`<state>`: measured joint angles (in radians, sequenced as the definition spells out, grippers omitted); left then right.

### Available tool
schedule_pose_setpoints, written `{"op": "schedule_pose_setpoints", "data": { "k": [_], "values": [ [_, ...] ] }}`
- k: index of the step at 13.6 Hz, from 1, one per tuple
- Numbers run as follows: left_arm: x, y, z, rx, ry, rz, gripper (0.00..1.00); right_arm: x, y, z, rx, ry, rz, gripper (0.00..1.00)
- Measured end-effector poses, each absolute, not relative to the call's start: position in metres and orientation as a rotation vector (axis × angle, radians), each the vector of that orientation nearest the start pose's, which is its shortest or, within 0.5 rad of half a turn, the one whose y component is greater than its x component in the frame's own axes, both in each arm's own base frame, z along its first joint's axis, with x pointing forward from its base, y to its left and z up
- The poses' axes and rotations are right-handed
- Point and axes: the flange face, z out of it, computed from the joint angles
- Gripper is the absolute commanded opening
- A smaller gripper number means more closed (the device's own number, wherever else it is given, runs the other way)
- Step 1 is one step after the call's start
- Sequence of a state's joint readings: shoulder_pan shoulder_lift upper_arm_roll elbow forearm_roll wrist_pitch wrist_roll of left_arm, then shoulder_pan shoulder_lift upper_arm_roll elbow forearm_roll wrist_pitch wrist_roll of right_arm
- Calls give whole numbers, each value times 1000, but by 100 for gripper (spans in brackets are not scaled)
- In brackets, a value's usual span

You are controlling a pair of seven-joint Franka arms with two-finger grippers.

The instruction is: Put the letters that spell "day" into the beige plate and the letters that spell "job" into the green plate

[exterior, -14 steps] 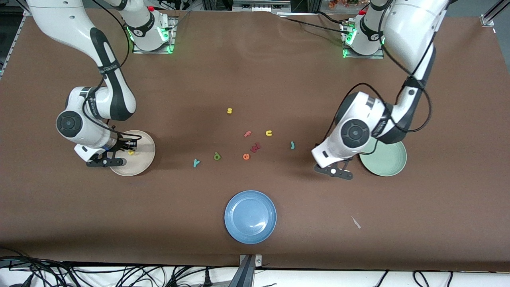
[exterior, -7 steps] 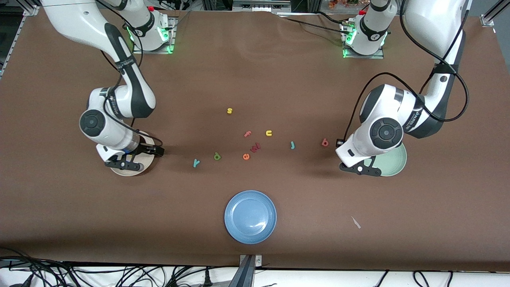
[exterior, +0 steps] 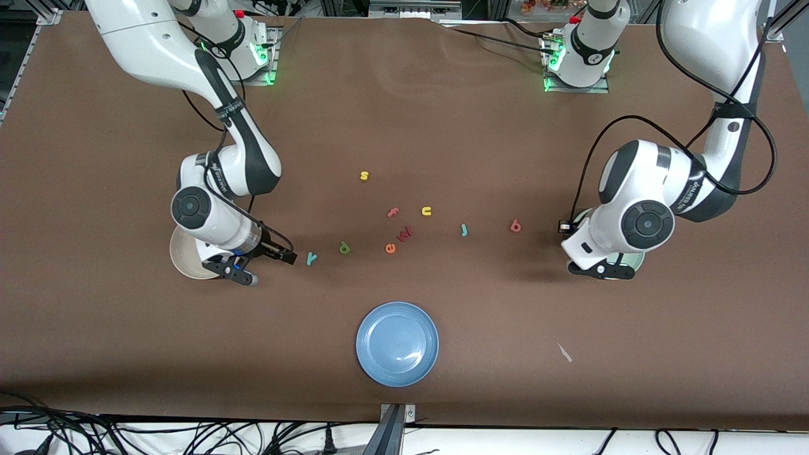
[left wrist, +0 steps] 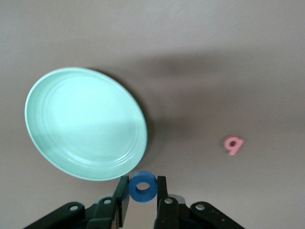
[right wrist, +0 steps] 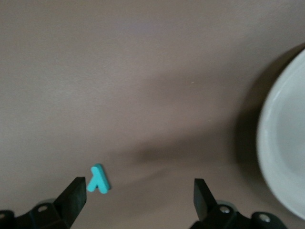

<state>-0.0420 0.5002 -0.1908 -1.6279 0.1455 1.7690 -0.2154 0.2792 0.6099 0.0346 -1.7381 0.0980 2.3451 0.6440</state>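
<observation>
- Progress, front view: teal y (exterior: 311, 258), green d (exterior: 344, 248), light-blue j (exterior: 464, 230) and salmon-red b (exterior: 516, 225) lie loose on table; beige plate (exterior: 180, 256) at 9 o'clock, green plate (exterior: 635, 260) at 3 o'clock.
- Left wrist view: left gripper (left wrist: 142, 190) clamps blue o (left wrist: 142, 185) beside green plate rim; undelivered.
- Right wrist view: right gripper (right wrist: 138, 198), fingers apart, by y.

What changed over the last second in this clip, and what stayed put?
The right pincer left the beige plate, open and empty, and moved toward the teal y. The left pincer, shut on the blue o, moved toward the green plate, uncovering the salmon b. The blue plate and the loose letters stayed where they were.
</observation>
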Motion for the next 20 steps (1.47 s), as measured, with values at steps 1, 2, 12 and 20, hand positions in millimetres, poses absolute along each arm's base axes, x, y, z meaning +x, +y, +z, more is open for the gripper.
{"op": "schedule_pose_setpoints", "data": {
  "k": [1, 2, 12, 20],
  "values": [
    [625, -110, 305, -2977, 70, 523, 0, 639, 213, 227, -2995, 642, 86, 100],
    [623, -97, 298, -2973, 42, 549, 0, 643, 222, 228, -2991, 664, 96, 100],
    [595, -20, 190, -3020, 17, 362, 0, 631, 277, 192, -2994, 746, 157, 80],
    [593, -17, 175, -3032, 13, 357, 70, 631, 271, 179, -2995, 761, 152, 58]
  ]
}}
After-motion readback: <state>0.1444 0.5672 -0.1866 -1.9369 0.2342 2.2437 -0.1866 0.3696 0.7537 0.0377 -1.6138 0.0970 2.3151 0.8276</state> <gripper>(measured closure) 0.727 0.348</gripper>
